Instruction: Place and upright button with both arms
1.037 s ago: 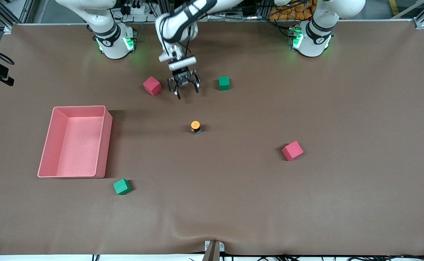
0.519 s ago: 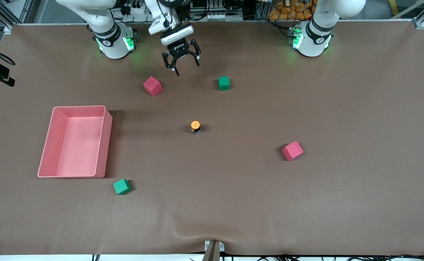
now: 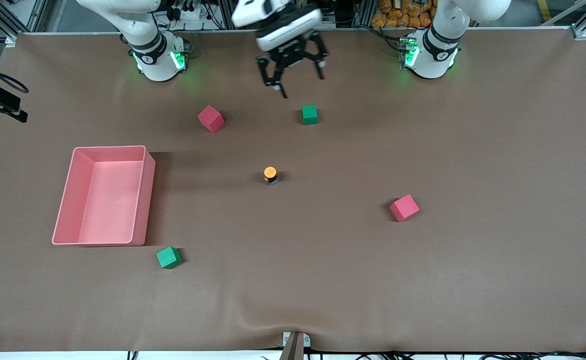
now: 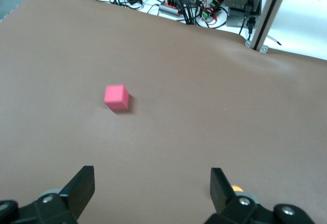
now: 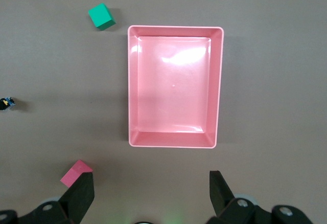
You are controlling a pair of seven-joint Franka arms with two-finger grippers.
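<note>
Two grippers show spread jaws holding nothing. The right gripper (image 5: pixel 152 188) hangs high over the table beside the pink tray (image 3: pixel 145 200). The left gripper (image 3: pixel 300 82) hovers near the green cube (image 3: pixel 310 114). The button (image 3: pixel 270 174) stands mid-table, orange cap up, apparently upright. Doing this step well probably means retreating without brushing it.

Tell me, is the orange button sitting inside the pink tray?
No, the button stands on the bare table, apart from the pink tray.
</note>
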